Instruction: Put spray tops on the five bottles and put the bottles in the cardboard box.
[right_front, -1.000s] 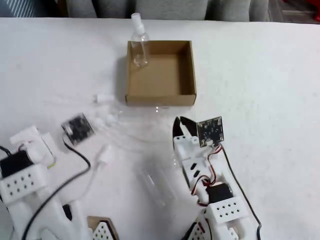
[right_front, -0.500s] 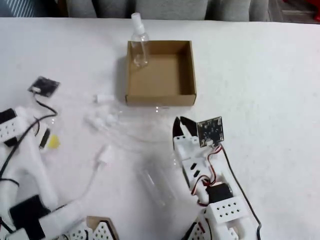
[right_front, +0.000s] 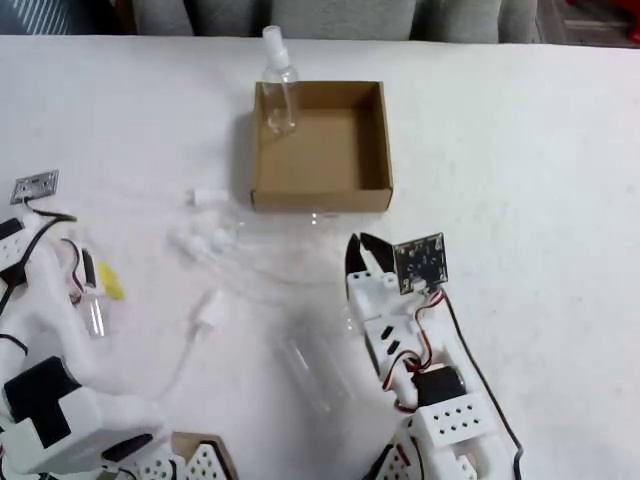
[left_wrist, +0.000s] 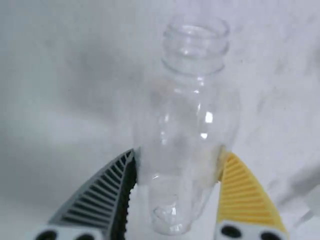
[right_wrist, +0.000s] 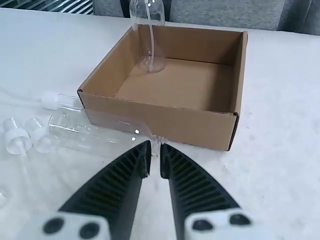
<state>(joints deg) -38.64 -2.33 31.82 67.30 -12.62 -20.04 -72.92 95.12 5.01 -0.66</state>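
White table (right_front: 520, 150) spreads under the fixed camera, with the cardboard box (right_front: 320, 198) open-topped near the far middle. A capped bottle (right_front: 279, 88), clear with a white spray top, stands upright in the box's far left corner. The left arm (right_front: 45, 400) sits by the table's left edge; its jaws are closed around an open-necked bottle (right_front: 94, 316), which is faint against the white. The right arm (right_front: 410, 330) lies just short of the box, its dark jaws pointing at the box's near wall. Loose spray tops (right_front: 208, 197) lie left of the box, one further spray top (right_front: 211, 309) with its tube nearer the arms. Another clear bottle (right_front: 304, 370) lies on its side beside the right arm, long axis slanting across the table.

From the left wrist, the open-necked bottle (left_wrist: 184, 120) is see-through, with a threaded neck and no top. Its base sits between the grey and yellow jaws, which press on both its sides, and its long axis runs straight out from them, neck away.

From the right wrist, the black jaws are almost closed, a thin slit between them, holding nothing. The cardboard box (right_wrist: 165, 120) is just ahead, and the capped bottle (right_wrist: 150, 35) is upright in its far corner. A lying bottle (right_wrist: 92, 132) rests along the box's near wall, with spray tops (right_wrist: 16, 136) beside it
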